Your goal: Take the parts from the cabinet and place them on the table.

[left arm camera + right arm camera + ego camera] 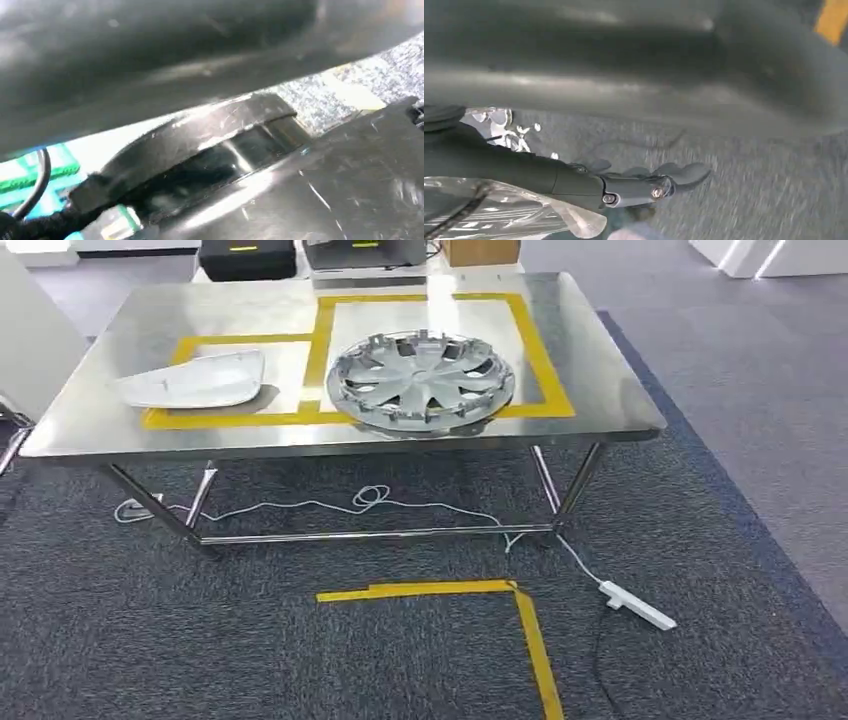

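Two parts lie on the steel table (90, 420). A silver wheel cover (421, 377) sits inside the larger yellow-taped square at the middle. A white curved shell (192, 381) lies in the smaller taped field to its left. My right hand (639, 187) hangs over the grey carpet in the right wrist view, its dark fingers (684, 174) stretched out with nothing between them. The left wrist view is a blur of dark glossy shapes close to the camera, and I cannot make out how my left hand stands there.
A white cable (370, 502) runs under the table to a power strip (636, 606) on the carpet at the right. A yellow tape corner (520, 592) marks the floor in front. Boxes (247, 257) stand beyond the table's far edge.
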Available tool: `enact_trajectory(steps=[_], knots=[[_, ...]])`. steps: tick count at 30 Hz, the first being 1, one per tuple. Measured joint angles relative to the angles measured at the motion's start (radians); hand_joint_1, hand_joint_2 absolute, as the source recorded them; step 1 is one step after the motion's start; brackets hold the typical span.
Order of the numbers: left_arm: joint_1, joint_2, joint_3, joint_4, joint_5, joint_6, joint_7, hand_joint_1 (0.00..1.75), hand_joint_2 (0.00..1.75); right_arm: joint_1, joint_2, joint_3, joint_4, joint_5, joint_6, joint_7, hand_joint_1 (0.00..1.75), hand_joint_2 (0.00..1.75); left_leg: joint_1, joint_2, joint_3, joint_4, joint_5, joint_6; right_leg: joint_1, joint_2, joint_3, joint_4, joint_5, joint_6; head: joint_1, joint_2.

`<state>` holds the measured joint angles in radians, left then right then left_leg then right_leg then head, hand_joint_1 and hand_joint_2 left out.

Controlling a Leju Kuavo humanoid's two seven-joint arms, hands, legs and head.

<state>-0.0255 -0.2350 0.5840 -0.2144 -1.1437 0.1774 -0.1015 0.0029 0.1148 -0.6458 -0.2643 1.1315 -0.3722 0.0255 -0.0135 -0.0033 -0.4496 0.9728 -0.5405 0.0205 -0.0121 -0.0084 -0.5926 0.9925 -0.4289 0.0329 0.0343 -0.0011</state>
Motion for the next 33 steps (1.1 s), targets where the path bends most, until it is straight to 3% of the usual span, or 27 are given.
enact_trajectory(steps=[1, 2, 3, 5, 6, 7, 8, 9, 10, 11, 13, 14, 16, 17, 18, 20, 21, 22, 23, 24, 25, 26, 27, 28, 30, 32, 33], knots=[[0.001, 0.0, 0.0, 0.0, -0.003, -0.001, 0.0, 0.0, 0.0, 0.0, 0.0, 0.0, 0.009, 0.014, 0.025, -0.001, 0.0, 0.0, 0.0, 0.001, -0.004, -0.003, 0.01, 0.009, 0.0, 0.001, -0.001, -0.003, 0.009, 0.008, 0.002, 0.0], [0.0, 0.0, 0.0, 0.0, -0.008, -0.003, 0.0, 0.0, 0.0, -0.001, 0.001, 0.0, 0.019, 0.025, 0.043, -0.002, 0.0, 0.0, 0.008, 0.009, -0.017, -0.01, 0.027, 0.018, -0.003, 0.004, -0.009, 0.007, -0.004, 0.013, -0.002, 0.0], [0.0, 0.0, 0.0, 0.0, -0.012, -0.003, -0.001, 0.0, 0.0, -0.003, 0.002, 0.002, 0.027, 0.035, 0.055, -0.002, 0.0, 0.0, 0.006, 0.011, -0.031, -0.01, 0.038, 0.027, -0.002, 0.005, -0.021, 0.034, -0.057, 0.016, 0.002, 0.0], [0.0, -0.002, 0.0, 0.0, -0.019, -0.004, -0.001, 0.0, 0.0, -0.003, 0.003, 0.008, 0.037, 0.06, 0.065, -0.002, 0.0, 0.0, 0.004, 0.012, -0.061, -0.01, 0.063, 0.035, -0.002, 0.006, -0.061, 0.166, -0.188, 0.02, 0.007, 0.0], [0.0, -0.003, -0.001, 0.0, -0.019, -0.004, -0.001, 0.0, 0.0, -0.003, 0.006, 0.013, 0.04, 0.072, 0.068, -0.003, 0.0, 0.0, 0.003, 0.013, -0.076, -0.009, 0.075, 0.036, -0.002, 0.006, -0.072, 0.236, -0.228, 0.022, 0.005, 0.0], [-0.001, -0.003, -0.001, 0.0, -0.021, -0.003, -0.001, 0.0, 0.0, -0.004, 0.006, 0.02, 0.044, 0.083, 0.068, -0.003, 0.0, 0.0, 0.001, 0.016, -0.094, -0.007, 0.087, 0.035, -0.002, 0.006, -0.075, 0.287, -0.237, 0.024, 0.006, 0.0], [-0.001, -0.003, -0.001, 0.0, -0.022, -0.003, 0.0, 0.0, 0.0, -0.004, 0.006, 0.027, 0.046, 0.087, 0.067, -0.003, 0.0, 0.0, 0.001, 0.017, -0.114, -0.005, 0.101, 0.034, -0.002, 0.006, -0.061, 0.304, -0.211, 0.025, 0.005, 0.0], [-0.001, -0.003, -0.001, 0.0, -0.022, -0.002, 0.001, 0.0, 0.0, -0.005, 0.006, 0.03, 0.047, 0.088, 0.066, -0.002, 0.0, 0.0, 0.0, 0.018, -0.133, -0.001, 0.114, 0.031, -0.002, 0.006, -0.03, 0.285, -0.165, 0.025, 0.006, 0.0], [-0.002, -0.004, -0.001, 0.0, -0.022, 0.001, 0.002, 0.0, 0.0, -0.005, 0.006, 0.031, 0.047, 0.087, 0.065, 0.0, 0.0, 0.0, 0.001, 0.018, -0.153, 0.005, 0.124, 0.028, -0.002, 0.006, 0.018, 0.233, -0.122, 0.024, 0.006, 0.0], [-0.003, -0.006, -0.001, 0.0, -0.022, 0.004, 0.002, 0.0, 0.0, -0.006, 0.006, 0.031, 0.047, 0.087, 0.064, 0.002, 0.0, 0.0, 0.001, 0.018, -0.168, 0.013, 0.133, 0.025, -0.003, 0.005, 0.081, 0.151, -0.104, 0.022, 0.006, 0.0], [-0.006, -0.011, -0.001, 0.0, -0.018, 0.01, 0.002, 0.0, 0.0, -0.014, 0.006, 0.033, 0.047, 0.088, 0.064, 0.002, 0.0, 0.0, -0.005, 0.018, -0.187, 0.034, 0.144, 0.016, 0.0, 0.007, 0.22, -0.038, -0.147, 0.014, 0.008, 0.0], [-0.006, -0.013, -0.001, 0.0, -0.018, 0.013, 0.002, 0.0, 0.0, -0.02, 0.006, 0.034, 0.048, 0.088, 0.064, 0.003, 0.0, 0.0, -0.005, 0.02, -0.192, 0.037, 0.157, 0.009, 0.001, 0.008, 0.21, -0.054, -0.166, 0.005, 0.007, 0.0], [-0.009, -0.014, -0.001, 0.0, -0.018, 0.016, 0.002, 0.0, 0.0, -0.018, 0.006, 0.034, 0.05, 0.089, 0.063, 0.003, 0.0, 0.0, -0.001, 0.02, -0.197, 0.03, 0.181, -0.001, 0.006, 0.008, 0.193, -0.043, -0.153, -0.007, 0.009, 0.0], [-0.007, -0.013, -0.001, 0.0, -0.017, 0.017, 0.002, 0.0, 0.0, -0.017, 0.006, 0.034, 0.054, 0.089, 0.063, 0.003, 0.0, 0.0, -0.001, 0.016, -0.205, 0.032, 0.18, -0.006, -0.001, 0.003, 0.182, -0.045, -0.139, -0.016, 0.009, 0.0], [-0.006, -0.014, -0.001, 0.0, -0.017, 0.018, 0.002, 0.0, 0.0, -0.017, 0.006, 0.034, 0.055, 0.089, 0.064, 0.005, 0.0, 0.0, 0.003, 0.012, -0.212, 0.047, 0.132, -0.017, -0.001, 0.001, 0.169, -0.043, -0.128, -0.021, 0.007, 0.0], [-0.003, -0.013, -0.001, 0.0, -0.011, 0.023, 0.003, 0.0, 0.0, -0.016, 0.006, 0.034, 0.055, 0.095, 0.064, -0.003, 0.0, 0.0, 0.008, 0.012, -0.233, 0.169, -0.002, -0.028, 0.0, -0.003, 0.142, -0.041, -0.106, -0.034, 0.004, 0.0], [-0.005, -0.014, 0.0, 0.0, -0.006, 0.027, 0.002, 0.0, 0.0, -0.016, 0.006, 0.035, 0.055, 0.102, 0.06, -0.011, 0.0, 0.0, 0.01, 0.012, -0.244, 0.249, -0.051, -0.032, 0.001, -0.004, 0.127, -0.04, -0.094, -0.034, 0.004, 0.0], [-0.006, -0.015, 0.001, 0.0, 0.0, 0.034, 0.0, 0.0, 0.0, -0.016, 0.006, 0.04, 0.055, 0.108, 0.055, -0.018, 0.0, 0.0, 0.012, 0.012, -0.248, 0.312, -0.069, -0.034, 0.001, -0.005, 0.111, -0.036, -0.084, -0.034, 0.005, 0.0], [-0.006, -0.016, 0.002, 0.0, 0.005, 0.042, -0.004, 0.0, 0.0, -0.017, 0.006, 0.046, 0.056, 0.116, 0.049, -0.023, 0.0, 0.0, 0.013, 0.012, -0.237, 0.336, -0.052, -0.035, 0.001, -0.006, 0.103, -0.03, -0.073, -0.033, 0.004, 0.0], [-0.007, -0.016, 0.003, 0.0, 0.011, 0.047, -0.007, 0.0, 0.0, -0.018, 0.006, 0.05, 0.056, 0.123, 0.047, -0.024, 0.0, 0.0, 0.014, 0.011, -0.211, 0.324, -0.018, -0.033, 0.001, -0.006, 0.082, -0.022, -0.065, -0.032, 0.004, 0.0], [-0.008, -0.018, 0.006, 0.0, 0.018, 0.056, -0.011, 0.0, 0.0, -0.018, 0.006, 0.056, 0.056, 0.13, 0.048, -0.024, 0.0, 0.0, 0.014, 0.011, -0.172, 0.278, 0.019, -0.03, 0.001, -0.006, 0.064, -0.014, -0.056, -0.03, 0.004, 0.0], [-0.009, -0.02, 0.009, 0.0, 0.024, 0.064, -0.015, 0.0, 0.0, -0.019, 0.006, 0.06, 0.057, 0.137, 0.051, -0.021, 0.0, 0.0, 0.014, 0.01, -0.115, 0.197, 0.045, -0.025, 0.001, -0.004, 0.048, -0.008, -0.05, -0.027, 0.005, 0.0], [-0.011, -0.022, 0.011, 0.0, 0.024, 0.062, -0.019, 0.0, 0.0, -0.02, 0.006, 0.064, 0.057, 0.141, 0.055, -0.021, 0.0, 0.0, 0.013, 0.006, -0.055, 0.107, 0.046, -0.018, 0.001, -0.003, 0.038, -0.004, -0.044, -0.024, 0.004, 0.0], [-0.015, -0.021, 0.013, 0.0, 0.024, 0.046, -0.023, 0.0, 0.0, -0.022, 0.007, 0.07, 0.058, 0.145, 0.06, -0.021, 0.0, 0.0, 0.009, 0.0, -0.021, 0.041, 0.027, -0.011, 0.006, -0.005, 0.025, 0.001, -0.039, -0.018, 0.005, 0.0], [-0.02, -0.016, 0.018, 0.0, 0.03, 0.016, -0.029, 0.0, 0.0, -0.025, 0.01, 0.082, 0.06, 0.16, 0.063, -0.021, 0.0, 0.0, 0.004, 0.0, -0.028, 0.022, 0.025, -0.005, 0.002, -0.005, 0.01, -0.001, -0.014, -0.007, 0.005, 0.0], [-0.025, -0.011, 0.024, 0.0, 0.04, 0.007, -0.028, 0.0, 0.0, -0.025, 0.014, 0.093, 0.063, 0.172, 0.064, -0.023, 0.0, 0.0, 0.006, 0.002, -0.038, -0.001, 0.04, 0.01, 0.004, -0.002, 0.004, -0.006, 0.002, 0.008, 0.005, 0.0], [-0.031, -0.01, 0.026, 0.0, 0.043, 0.005, -0.026, 0.0, 0.0, -0.027, 0.015, 0.101, 0.064, 0.178, 0.065, -0.026, 0.0, 0.0, 0.011, 0.008, -0.037, -0.011, 0.046, 0.016, 0.001, 0.003, -0.009, 0.008, -0.032, 0.01, 0.007, 0.0]])
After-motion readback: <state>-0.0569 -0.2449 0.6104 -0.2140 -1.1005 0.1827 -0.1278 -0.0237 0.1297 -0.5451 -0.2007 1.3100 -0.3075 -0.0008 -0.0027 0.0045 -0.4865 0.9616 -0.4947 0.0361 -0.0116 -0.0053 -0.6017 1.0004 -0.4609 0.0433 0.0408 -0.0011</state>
